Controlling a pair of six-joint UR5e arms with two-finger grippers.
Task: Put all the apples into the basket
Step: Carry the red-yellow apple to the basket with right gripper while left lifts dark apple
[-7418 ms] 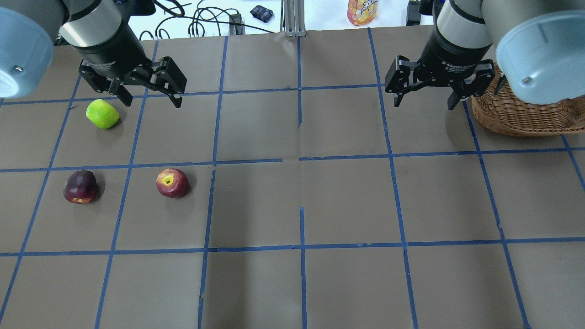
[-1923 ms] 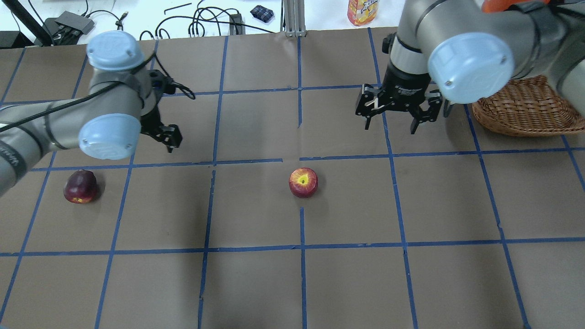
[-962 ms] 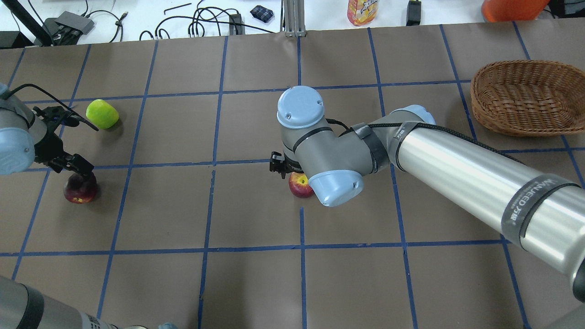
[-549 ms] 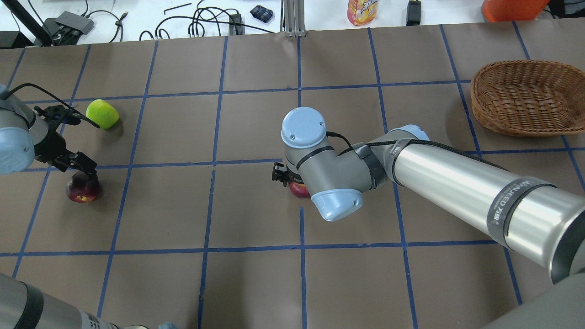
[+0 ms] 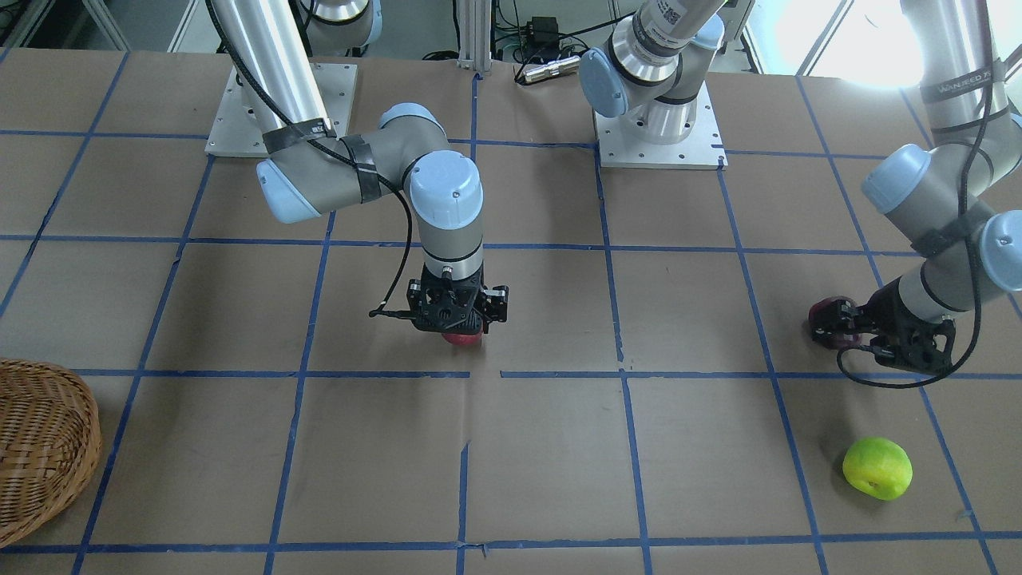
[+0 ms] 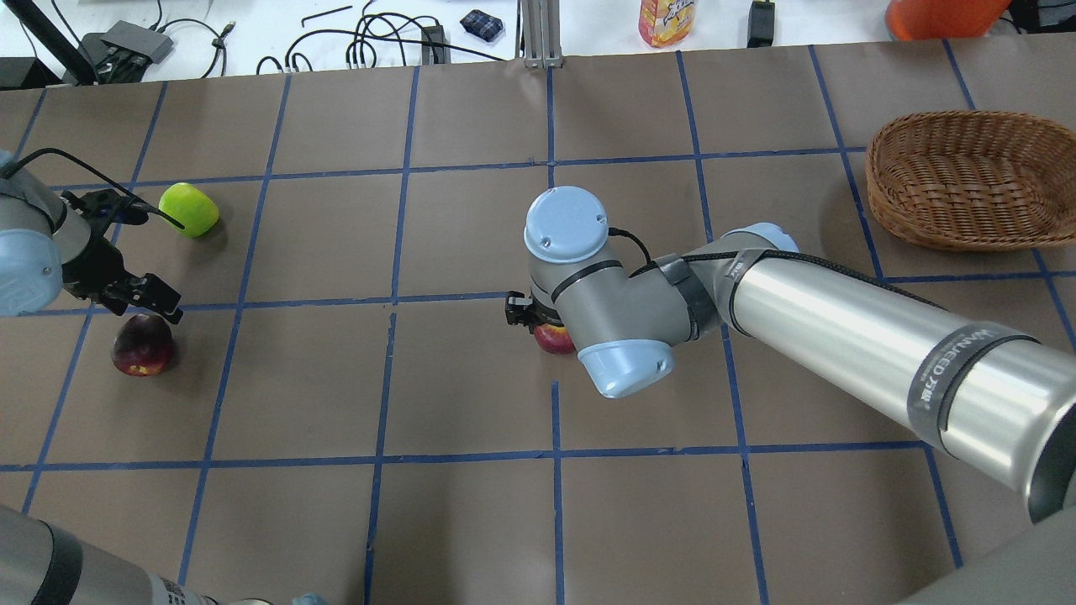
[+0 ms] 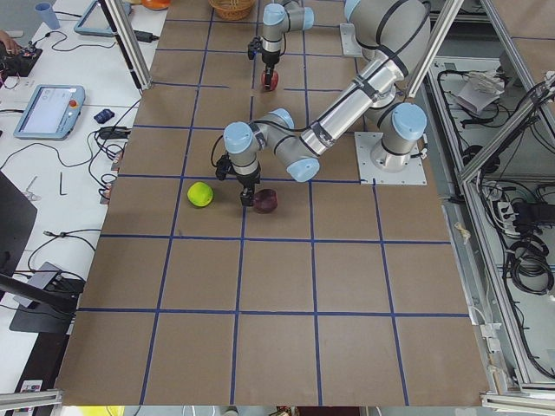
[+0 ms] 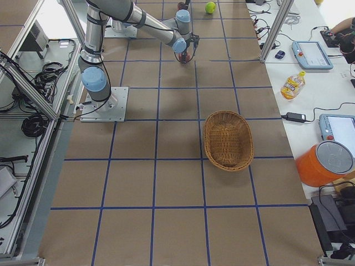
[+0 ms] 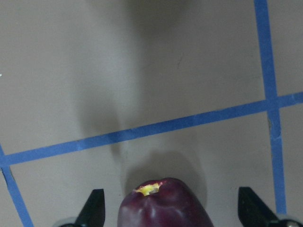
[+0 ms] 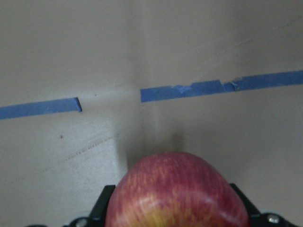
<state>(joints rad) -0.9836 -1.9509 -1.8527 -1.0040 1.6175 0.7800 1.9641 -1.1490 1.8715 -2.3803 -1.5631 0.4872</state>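
Red apple [image 10: 177,187] sits inside the right pincer [image 10: 172,202], touching both fingers

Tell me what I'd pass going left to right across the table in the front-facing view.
basket → red apple → maroon apple → green apple
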